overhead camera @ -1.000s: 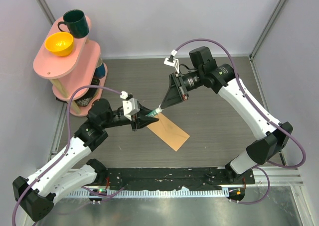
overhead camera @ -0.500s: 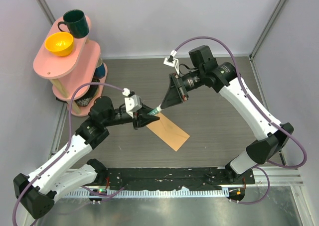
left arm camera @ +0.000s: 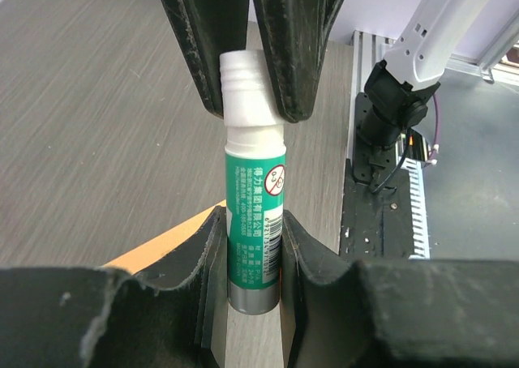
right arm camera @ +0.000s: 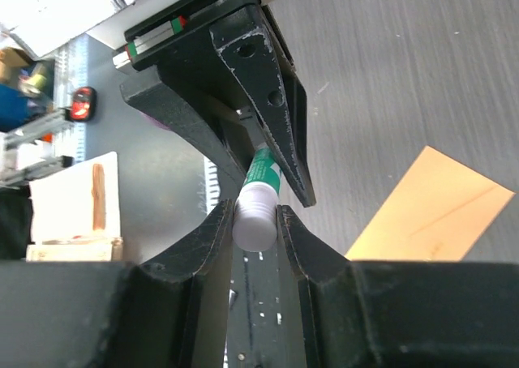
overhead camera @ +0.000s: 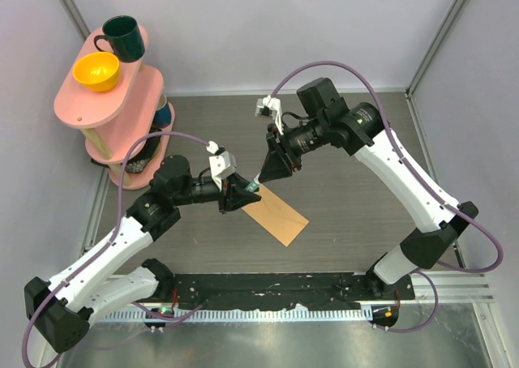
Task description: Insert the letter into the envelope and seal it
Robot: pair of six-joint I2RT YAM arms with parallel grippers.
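wood-grain tabletop (overhead camera: pixel 357 149) held the envelope (overhead camera: pixel 280 216) flat beneath both arms; no letter showed. left gripper (left arm camera: pixel 253 250) pinched the glue stick (left arm camera: pixel 255 198) by its green body, right gripper (right arm camera: pixel 255 222) pinched its white cap (left arm camera: pixel 246 88). uncapping for sealing seemed underway; next called for a straight pull apart.

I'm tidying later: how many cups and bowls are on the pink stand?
3: a green mug and yellow bowl on top, a blue cup peeking out lower down; more may be hidden.
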